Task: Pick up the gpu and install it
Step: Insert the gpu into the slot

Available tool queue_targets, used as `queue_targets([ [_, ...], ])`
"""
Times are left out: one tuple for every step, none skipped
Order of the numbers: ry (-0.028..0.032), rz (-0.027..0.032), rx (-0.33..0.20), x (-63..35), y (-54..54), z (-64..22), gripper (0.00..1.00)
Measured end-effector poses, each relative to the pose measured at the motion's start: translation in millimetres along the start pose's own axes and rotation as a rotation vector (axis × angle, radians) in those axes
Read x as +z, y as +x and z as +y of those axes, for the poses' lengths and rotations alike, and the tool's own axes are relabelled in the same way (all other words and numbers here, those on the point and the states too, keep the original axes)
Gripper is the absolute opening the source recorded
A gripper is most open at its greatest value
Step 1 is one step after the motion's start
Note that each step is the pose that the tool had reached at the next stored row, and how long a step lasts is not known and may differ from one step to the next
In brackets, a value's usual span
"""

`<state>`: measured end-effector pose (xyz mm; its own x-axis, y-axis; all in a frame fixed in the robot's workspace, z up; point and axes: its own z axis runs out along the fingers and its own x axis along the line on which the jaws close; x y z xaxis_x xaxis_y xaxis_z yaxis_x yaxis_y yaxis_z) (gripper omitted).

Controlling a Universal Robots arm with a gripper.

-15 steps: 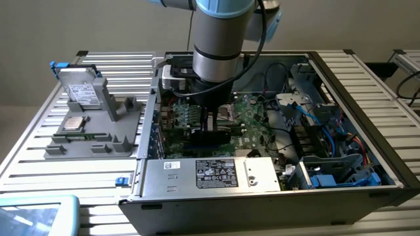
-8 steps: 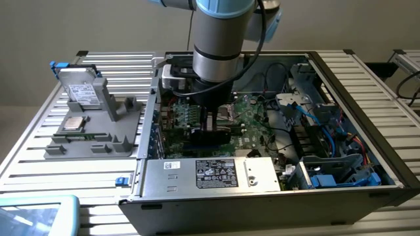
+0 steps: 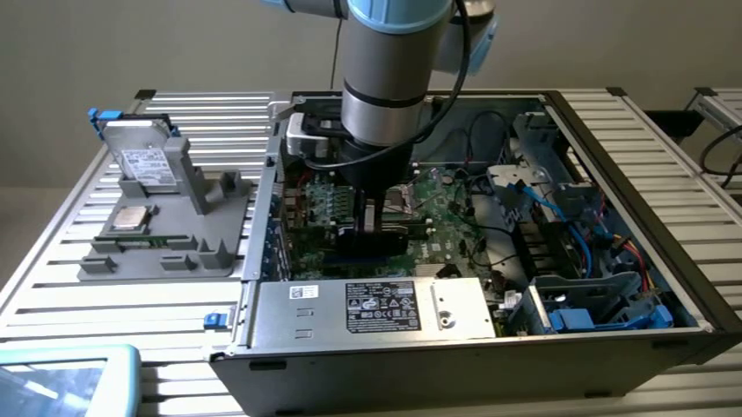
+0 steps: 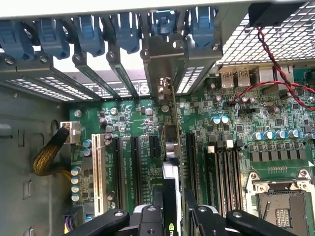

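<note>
Gripper [image 4: 172,211] in the foreground of the wrist view, its black fingers [image 4: 156,199] pinching the gpu [image 4: 171,147] from both faces; card seen edge-on, standing upright over the motherboard [image 4: 236,132] among the dark expansion slots [image 4: 134,162], inside the open computer case [image 3: 464,378]; whether its lower edge has entered a slot cannot be told. Probable hazards: a slight tilt or sideways offset would set the contact edge on a slot's rim rather than in it, so that downward force would bend the board; the bracket could catch on the rear frame; a grip taken near one end may let the card pivot between the fingers. Appearance: thin profile, green board along one side, dark cooler body on the other, a small green logo showing between the fingers; silvery bracket [image 4: 162,59] at the far end, close to the rear openings and the blue retaining clips [image 4: 128,29].
</note>
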<state>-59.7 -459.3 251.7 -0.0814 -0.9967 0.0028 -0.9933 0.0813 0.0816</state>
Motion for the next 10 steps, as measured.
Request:
queue_targets([
  [-0.0001, 0.0001, -0.001, 0.0, 0.0, 0.0, 0.27],
  [-0.0001, 0.0002, -0.001, 0.0, 0.7, -0.1, 0.27],
  [-0.0001, 0.0001, -0.002, 0.0, 1.0, -0.1, 0.27],
  [-0.0001, -0.0001, -0.002, 0.0, 1.0, -0.1, 0.27],
  [-0.0002, -0.0003, -0.002, -0.1, 1.0, 0.0, 0.27],
  [-0.0002, -0.0007, -0.002, 0.0, 1.0, 0.0, 0.27],
  [-0.0002, -0.0011, -0.002, 0.0, 1.1, 0.0, 0.27],
  [-0.0003, -0.0013, -0.002, 0.0, 1.4, -0.1, 0.27],
  [-0.0003, -0.0016, -0.002, 0.1, 2.1, -0.2, 0.27],
  [-0.0008, -0.0018, -0.002, 0.0, 2.6, -0.8, 0.27],
])
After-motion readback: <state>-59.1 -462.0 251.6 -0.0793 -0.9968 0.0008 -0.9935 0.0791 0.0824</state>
